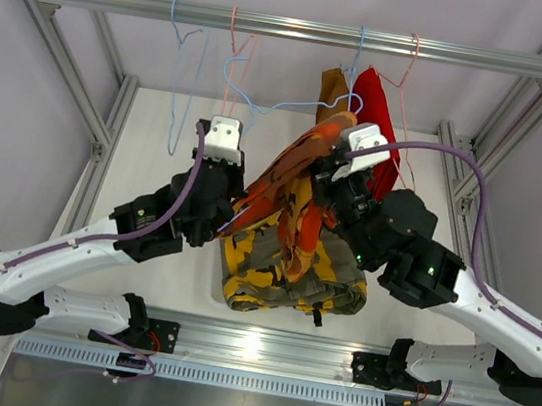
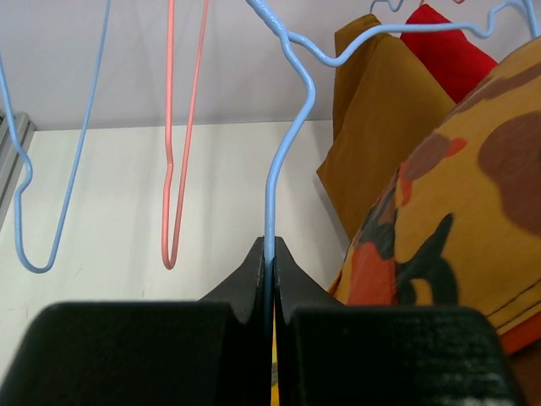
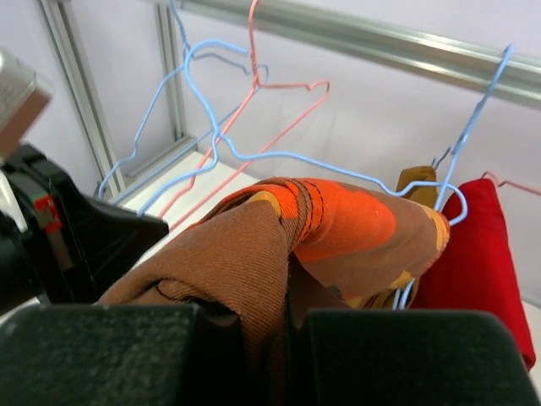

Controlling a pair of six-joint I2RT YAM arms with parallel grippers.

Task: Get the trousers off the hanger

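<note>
The orange-red patterned trousers (image 1: 289, 180) drape over a blue hanger (image 1: 264, 109) between my two arms. My right gripper (image 1: 322, 175) is shut on a bunched fold of these trousers (image 3: 338, 228), the cloth filling the space between the jaws (image 3: 287, 326). My left gripper (image 2: 272, 254) is shut on the thin blue hanger wire (image 2: 283, 161), which rises straight from the fingertips. In the left wrist view the patterned trousers (image 2: 456, 194) hang just right of the jaws. Brown trousers (image 1: 333, 86) and red trousers (image 1: 372, 96) hang on the rail behind. Camouflage trousers (image 1: 292, 272) lie on the table below.
An aluminium rail (image 1: 295, 30) crosses the back, carrying an empty blue hanger (image 1: 179, 79) and an empty pink hanger (image 1: 237, 47). Frame posts stand at both sides (image 1: 101, 119). The left arm's black body (image 3: 68, 245) sits close to the right gripper's left side.
</note>
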